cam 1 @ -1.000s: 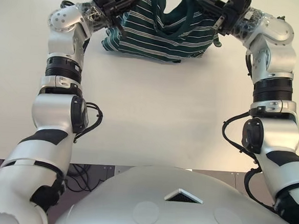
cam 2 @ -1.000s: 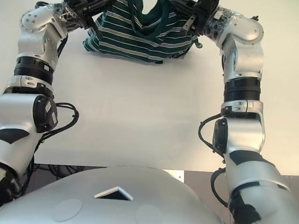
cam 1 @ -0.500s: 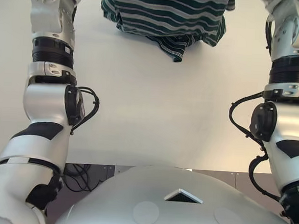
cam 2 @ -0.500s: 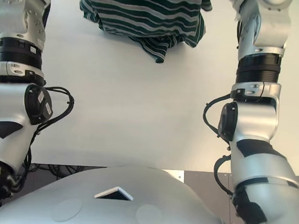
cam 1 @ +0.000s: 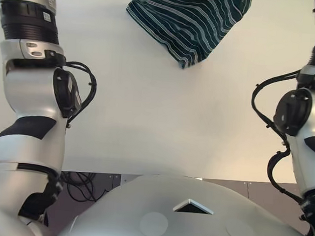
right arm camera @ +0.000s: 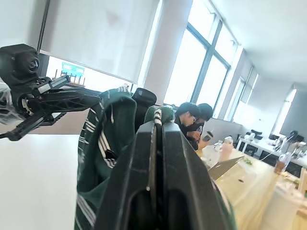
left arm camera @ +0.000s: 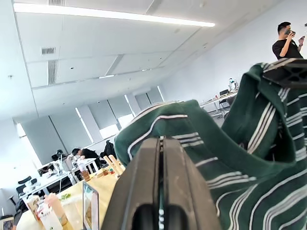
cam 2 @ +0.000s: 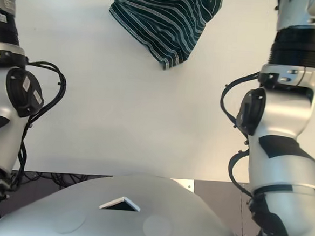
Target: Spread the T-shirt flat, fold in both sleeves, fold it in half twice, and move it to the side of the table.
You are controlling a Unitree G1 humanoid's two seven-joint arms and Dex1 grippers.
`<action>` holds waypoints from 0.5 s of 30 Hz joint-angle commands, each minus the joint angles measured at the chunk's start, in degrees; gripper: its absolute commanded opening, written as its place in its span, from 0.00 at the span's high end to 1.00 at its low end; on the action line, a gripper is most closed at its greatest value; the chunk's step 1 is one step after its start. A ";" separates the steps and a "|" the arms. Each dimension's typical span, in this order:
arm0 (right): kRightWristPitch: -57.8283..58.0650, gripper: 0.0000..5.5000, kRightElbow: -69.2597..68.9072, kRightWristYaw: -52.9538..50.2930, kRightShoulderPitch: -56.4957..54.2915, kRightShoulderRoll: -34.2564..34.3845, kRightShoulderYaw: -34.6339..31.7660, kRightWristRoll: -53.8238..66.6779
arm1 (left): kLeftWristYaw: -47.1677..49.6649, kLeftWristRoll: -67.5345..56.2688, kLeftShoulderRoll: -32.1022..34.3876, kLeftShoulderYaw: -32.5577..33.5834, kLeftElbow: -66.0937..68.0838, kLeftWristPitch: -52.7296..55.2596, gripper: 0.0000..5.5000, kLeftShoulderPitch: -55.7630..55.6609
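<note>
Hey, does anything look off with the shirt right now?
The T-shirt is not flat: it hangs bunched between the left gripper and right gripper, both shut on its fabric, and sags lopsidedly to one point over the table. Nothing looks torn.

T-shirt [cam 1: 188,23] was cropped by the top edge of the head views. Only its hanging lower part, top centre, was in frame, so collar and sleeves couldn't be told. Left arm [cam 1: 32,87] and right arm [cam 1: 314,123] ran out past the top corners. In each wrist view the pressed-together fingers of the left gripper [left arm camera: 160,140] and right gripper [right arm camera: 156,123] covered the pinched fabric. Couldn't tell whether the hem touched the table [cam 1: 157,123].
</note>
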 commanded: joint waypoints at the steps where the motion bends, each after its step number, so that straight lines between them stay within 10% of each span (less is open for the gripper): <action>1: 5.62 0.99 -5.48 0.79 -2.71 -1.76 -1.28 4.71 | -3.54 -2.90 3.17 -0.60 -7.79 6.71 1.00 -1.46; 15: 45.64 0.99 -38.67 3.78 6.84 -14.97 -10.76 44.95 | -14.65 -35.51 23.24 7.62 -42.12 53.53 1.00 3.64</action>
